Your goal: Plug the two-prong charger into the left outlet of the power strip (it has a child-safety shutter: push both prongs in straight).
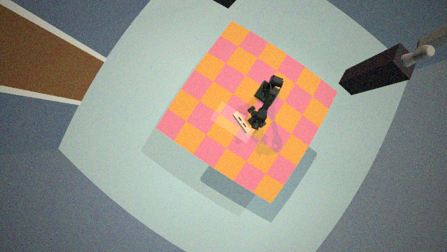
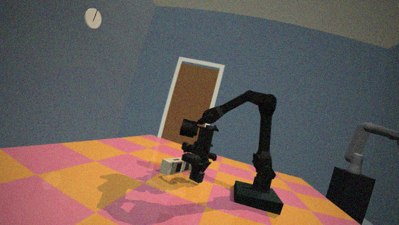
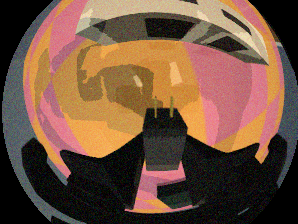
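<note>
The black charger (image 3: 164, 152) is clamped between the fingers. Its two brass prongs point up the wrist view, toward the power strip. My gripper (image 1: 256, 126) (image 2: 197, 177) (image 3: 161, 135) is shut on it, pointing down, beside the strip. The cream power strip (image 1: 247, 129) (image 2: 166, 167) (image 3: 120, 9) lies across the top of the wrist view, with dark openings on the side facing the charger. A gap shows between prong tips and strip. The strip looks slightly slanted in that view. In the top and exterior views the charger is too dark to make out against the fingers.
The strip stands on the orange and pink checkered table top (image 1: 209, 65) (image 2: 19, 158). A pale translucent patch (image 1: 220, 112) shows behind the strip. The arm's dark base (image 2: 257, 199) stands near the gripper. A dark pedestal (image 1: 376, 71) (image 2: 350, 193) with a grey arm is beyond the table.
</note>
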{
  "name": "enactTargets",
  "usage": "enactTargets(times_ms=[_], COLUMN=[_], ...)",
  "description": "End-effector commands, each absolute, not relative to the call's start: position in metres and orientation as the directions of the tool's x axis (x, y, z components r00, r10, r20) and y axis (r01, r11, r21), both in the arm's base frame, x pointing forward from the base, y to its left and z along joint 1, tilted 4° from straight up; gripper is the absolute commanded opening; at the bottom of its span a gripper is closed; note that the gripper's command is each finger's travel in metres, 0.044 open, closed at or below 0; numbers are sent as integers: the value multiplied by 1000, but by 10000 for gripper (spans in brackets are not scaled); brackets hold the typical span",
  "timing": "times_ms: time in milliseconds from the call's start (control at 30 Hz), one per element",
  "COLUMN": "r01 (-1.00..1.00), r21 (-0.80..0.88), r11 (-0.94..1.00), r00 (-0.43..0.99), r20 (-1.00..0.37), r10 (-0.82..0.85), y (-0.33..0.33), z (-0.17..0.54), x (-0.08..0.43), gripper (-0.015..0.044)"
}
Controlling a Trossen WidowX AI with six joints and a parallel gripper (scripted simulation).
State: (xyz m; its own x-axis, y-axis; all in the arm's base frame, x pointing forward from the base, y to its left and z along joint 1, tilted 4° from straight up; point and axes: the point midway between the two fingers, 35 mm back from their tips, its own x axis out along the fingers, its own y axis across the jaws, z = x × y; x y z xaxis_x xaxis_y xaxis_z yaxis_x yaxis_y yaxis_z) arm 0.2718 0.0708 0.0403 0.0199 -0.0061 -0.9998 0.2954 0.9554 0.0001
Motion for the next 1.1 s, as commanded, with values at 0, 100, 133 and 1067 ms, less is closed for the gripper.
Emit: enactTargets(times_ms=[0, 100, 133, 1067], r01=[294, 295, 296, 303], r21=[-2, -2, -2, -1], r11=[956, 955, 955, 953], r00=[17, 17, 17, 20], r20=[-1000, -1000, -1000, -1000], r10=[-7, -7, -7, -8], y=[69, 67, 67, 52], z=[40, 40, 40, 41], x=[280, 284, 285, 317], gripper=[0, 0, 0, 0])
